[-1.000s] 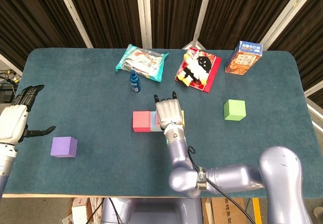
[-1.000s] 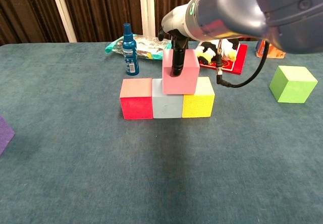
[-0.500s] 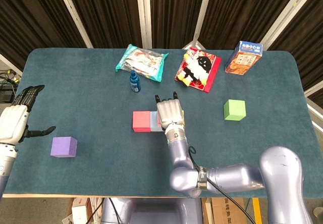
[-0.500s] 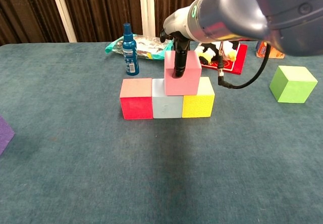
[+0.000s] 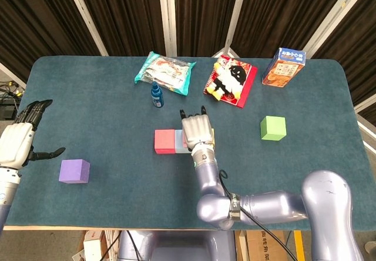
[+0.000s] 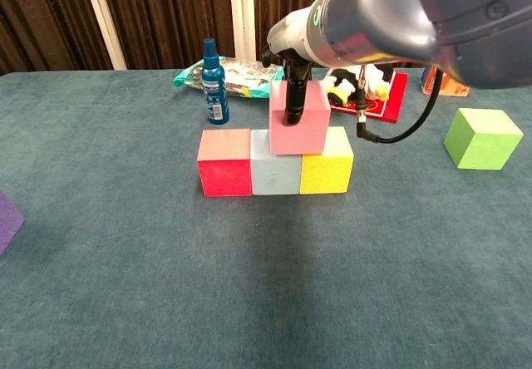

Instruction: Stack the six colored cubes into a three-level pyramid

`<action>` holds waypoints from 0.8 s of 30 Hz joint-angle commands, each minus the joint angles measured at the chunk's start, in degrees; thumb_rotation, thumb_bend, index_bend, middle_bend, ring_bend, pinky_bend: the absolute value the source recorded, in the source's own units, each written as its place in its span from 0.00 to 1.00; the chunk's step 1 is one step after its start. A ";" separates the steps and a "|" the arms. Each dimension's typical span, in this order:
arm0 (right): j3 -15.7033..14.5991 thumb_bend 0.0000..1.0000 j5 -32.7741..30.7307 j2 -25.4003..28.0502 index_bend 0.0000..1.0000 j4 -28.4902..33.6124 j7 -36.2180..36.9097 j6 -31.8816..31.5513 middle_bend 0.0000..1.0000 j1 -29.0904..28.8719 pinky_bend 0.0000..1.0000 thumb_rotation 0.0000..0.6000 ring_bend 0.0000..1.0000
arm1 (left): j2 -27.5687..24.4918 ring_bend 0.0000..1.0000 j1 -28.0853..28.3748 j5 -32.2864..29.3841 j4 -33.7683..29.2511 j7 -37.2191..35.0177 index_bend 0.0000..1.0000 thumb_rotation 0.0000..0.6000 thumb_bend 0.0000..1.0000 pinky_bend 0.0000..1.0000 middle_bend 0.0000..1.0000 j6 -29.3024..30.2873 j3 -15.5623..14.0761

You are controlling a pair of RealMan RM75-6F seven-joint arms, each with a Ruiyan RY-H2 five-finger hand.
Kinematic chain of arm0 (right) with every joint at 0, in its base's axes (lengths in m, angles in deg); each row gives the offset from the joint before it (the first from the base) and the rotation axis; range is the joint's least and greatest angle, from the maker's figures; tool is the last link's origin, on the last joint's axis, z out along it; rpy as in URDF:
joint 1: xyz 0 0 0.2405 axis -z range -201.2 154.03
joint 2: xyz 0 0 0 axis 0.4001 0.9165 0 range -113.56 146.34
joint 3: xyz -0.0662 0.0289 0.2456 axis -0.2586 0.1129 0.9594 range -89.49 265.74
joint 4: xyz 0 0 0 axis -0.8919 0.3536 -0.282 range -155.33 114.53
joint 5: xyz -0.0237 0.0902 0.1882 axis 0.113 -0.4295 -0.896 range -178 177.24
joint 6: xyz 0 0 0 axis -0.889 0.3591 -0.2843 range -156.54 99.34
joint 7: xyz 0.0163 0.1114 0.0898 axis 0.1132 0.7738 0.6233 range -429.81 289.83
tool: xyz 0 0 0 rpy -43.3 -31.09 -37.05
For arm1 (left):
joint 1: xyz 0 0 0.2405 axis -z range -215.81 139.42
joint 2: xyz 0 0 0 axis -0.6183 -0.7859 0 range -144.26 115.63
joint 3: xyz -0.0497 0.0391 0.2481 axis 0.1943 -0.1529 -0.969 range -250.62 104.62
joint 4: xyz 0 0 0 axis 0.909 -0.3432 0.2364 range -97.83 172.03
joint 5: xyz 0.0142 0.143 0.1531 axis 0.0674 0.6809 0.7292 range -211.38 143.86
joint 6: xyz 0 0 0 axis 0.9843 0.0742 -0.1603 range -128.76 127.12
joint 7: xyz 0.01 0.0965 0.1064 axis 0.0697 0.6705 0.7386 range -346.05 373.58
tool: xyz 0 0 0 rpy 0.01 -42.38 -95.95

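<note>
A red cube [image 6: 224, 163], a light blue cube [image 6: 273, 176] and a yellow cube [image 6: 327, 171] stand side by side in a row. A pink cube [image 6: 309, 128] sits on top, over the seam between the light blue and yellow ones. My right hand [image 6: 293, 70] reaches down from above and grips the pink cube, with one dark finger [image 6: 291, 103] against its front face. In the head view the right hand [image 5: 197, 131] hides the pink cube. The green cube [image 5: 273, 128] lies alone to the right and the purple cube [image 5: 74, 171] to the left. My left hand [image 5: 17, 140] hovers open near the purple cube.
A blue spray bottle [image 6: 214, 82] stands just behind the row. Behind it lie a snack bag [image 5: 165, 72], a red cartoon packet [image 5: 231, 80] and an orange carton [image 5: 284, 66]. The table [image 5: 117, 202] is covered in teal cloth.
The pink cube shifted only slightly on top of the row while held by the right hand. The left hand stayed where it was.
</note>
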 commanded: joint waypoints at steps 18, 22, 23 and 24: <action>-0.37 0.32 -0.25 0.27 0.00 -0.38 -1.00 0.21 0.41 0.06 0.00 1.00 0.30 | 0.17 0.04 0.05 -0.02 0.08 0.23 0.00 1.00 0.14 0.10 0.05 -0.10 -0.13; -0.44 0.32 -0.44 0.33 0.00 -0.39 -1.12 0.23 0.41 0.14 0.00 1.00 0.30 | 0.21 0.04 0.06 -0.03 0.12 0.30 0.00 1.00 0.14 0.10 0.05 -0.09 -0.15; -0.47 0.32 -0.48 0.35 0.00 -0.39 -1.20 0.21 0.41 0.13 0.00 1.00 0.30 | 0.22 0.04 0.06 -0.03 0.13 0.31 0.00 1.00 0.14 0.10 0.05 -0.09 -0.15; -0.50 0.32 -0.54 0.39 0.00 -0.38 -1.29 0.17 0.41 0.13 0.00 1.00 0.30 | 0.23 0.04 0.06 -0.06 0.13 0.30 0.00 1.00 0.14 0.10 0.05 -0.08 -0.13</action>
